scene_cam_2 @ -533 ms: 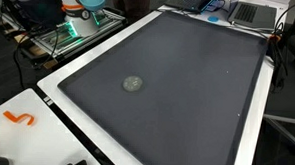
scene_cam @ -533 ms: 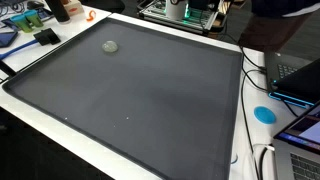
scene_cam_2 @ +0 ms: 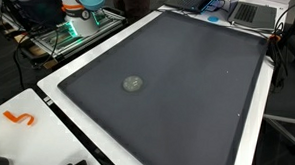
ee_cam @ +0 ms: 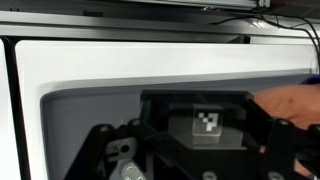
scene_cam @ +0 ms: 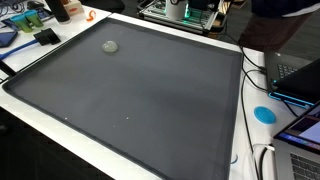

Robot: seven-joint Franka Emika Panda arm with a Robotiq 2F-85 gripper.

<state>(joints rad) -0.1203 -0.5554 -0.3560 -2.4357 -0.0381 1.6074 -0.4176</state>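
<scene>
The black metal gripper (ee_cam: 185,150) shows only in the wrist view, low at 6 o'clock. Its jaw spacing is nearly at its widest.

We see our own gripper only in the wrist view, where it fills the 6 o'clock part of the picture. Its housing is matte black, built of angular plates and slanting link bars. Just toward 5 o'clock from the centre sits a square tag (ee_cam: 207,124), pale grey with a small black-and-white checker pattern. Toward 7 o'clock a silvery metal fitting (ee_cam: 122,150) with rounded heads glints between the black bars.
</scene>
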